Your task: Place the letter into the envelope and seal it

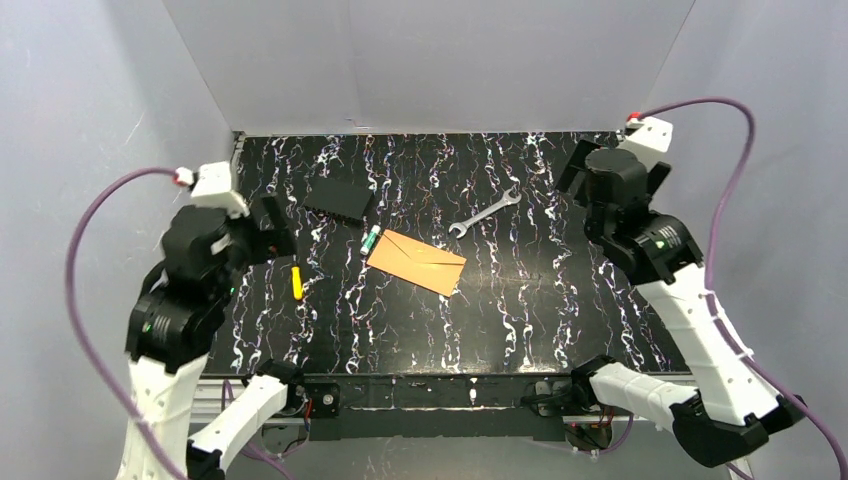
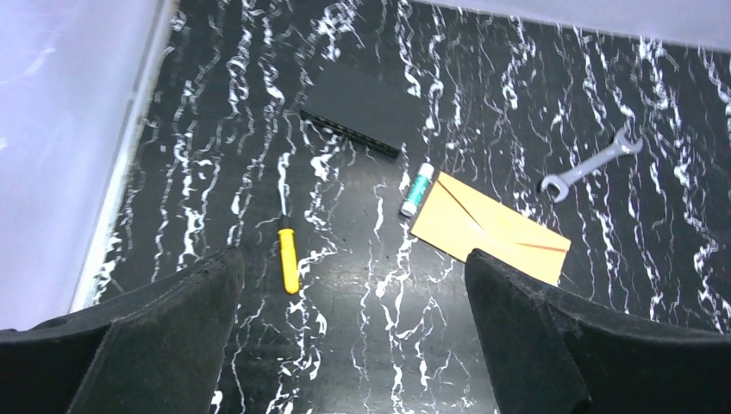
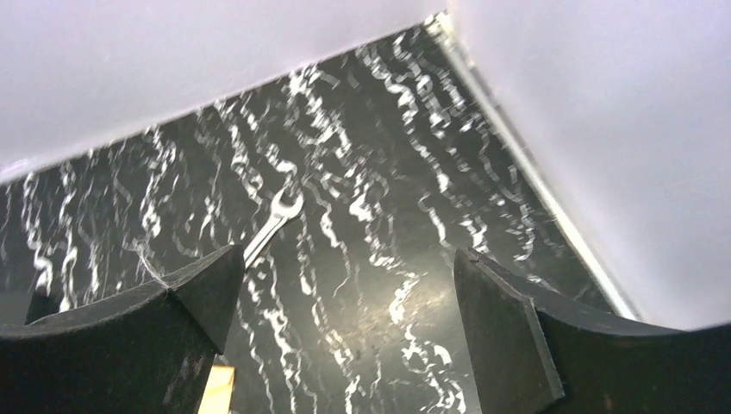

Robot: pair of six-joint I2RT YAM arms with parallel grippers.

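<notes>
Top external view, nearest first: both arms rise from the near table edge and bend outward. The left gripper (image 2: 352, 269) and right gripper (image 3: 345, 259) hang well above the black white-veined tabletop (image 1: 540, 300), jaws spread wide with nothing between them. Further in lies a yellow-handled screwdriver (image 1: 297, 283), then the flat orange-brown kraft paper envelope (image 1: 417, 262) mid-table, flap folded down, with a green-and-white glue stick (image 1: 371, 238) just beside its far left corner. No cream bordered letter shows anywhere; probably it is inside, though that is hidden. Beyond sit a silver open-ended wrench (image 1: 485, 213) and a flat black rectangular box (image 1: 340, 198). This looks like the finishing step: keep both wrists high and clear of the envelope, pressing the flap only if an edge lifts
</notes>
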